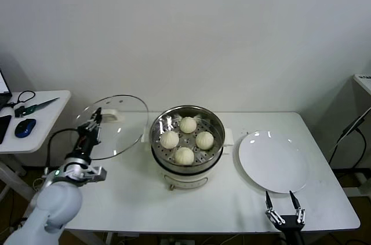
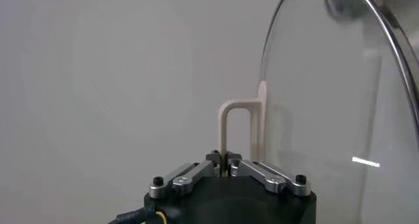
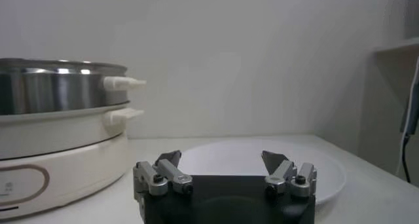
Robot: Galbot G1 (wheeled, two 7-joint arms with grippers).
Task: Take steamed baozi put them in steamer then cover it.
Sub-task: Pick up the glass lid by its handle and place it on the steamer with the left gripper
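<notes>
Head view has all four steamed baozi [image 1: 186, 139] sitting in the steamer [image 1: 186, 146], and the left hand [image 1: 93, 124] clamped on the cover [image 1: 111, 126] handle, lid tilted up beside the pot. I'd level it, center it over the rim, then lower slowly. Right hand [image 1: 284, 205] idles spread wide near the plate [image 1: 273, 161].
</notes>
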